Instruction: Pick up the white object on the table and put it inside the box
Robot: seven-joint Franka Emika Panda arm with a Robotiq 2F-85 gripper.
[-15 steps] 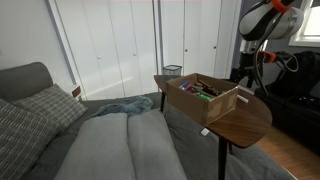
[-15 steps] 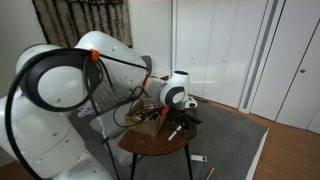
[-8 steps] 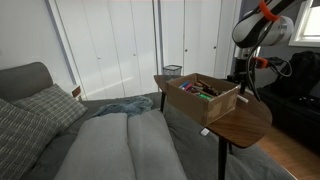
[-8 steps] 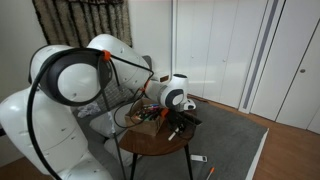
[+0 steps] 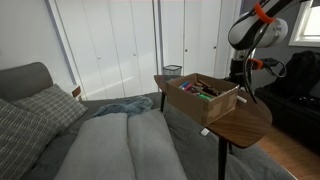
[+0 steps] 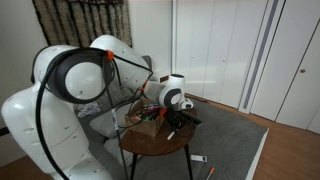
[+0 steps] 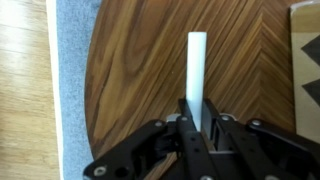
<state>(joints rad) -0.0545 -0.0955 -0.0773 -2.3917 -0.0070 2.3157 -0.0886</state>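
- My fingers [image 7: 197,112] are drawn almost together and clamped on the near end of the white strip [image 7: 197,70], one on each of its long edges.
- From that grip the strip runs straight away from me, long and thin, over the brown wood grain of the bench [image 7: 130,80]. The wrist view does not show whether its far end rests on the wood or is lifted.
- The strip sits well inside the rounded edge of the bench. Beyond that edge are grey carpet [image 7: 68,90] and then pale wood flooring [image 7: 22,90].
- The tan cardboard of the box [image 7: 306,60] shows at the side of the wrist view, apart from the strip, with bare wood between them.
- In an exterior view the box [image 5: 203,97] stands open on the bench [image 5: 245,122] with small colourful items inside. My arm comes down just beside it, on the side away from the sofa.
- The strip is small but can be made out in both exterior views.
- Past the bench are a grey sofa [image 5: 120,140] with a checked cushion [image 5: 40,105] and white closet doors [image 5: 110,45] at the back; a small dark wire basket sits on the far edge of the bench.
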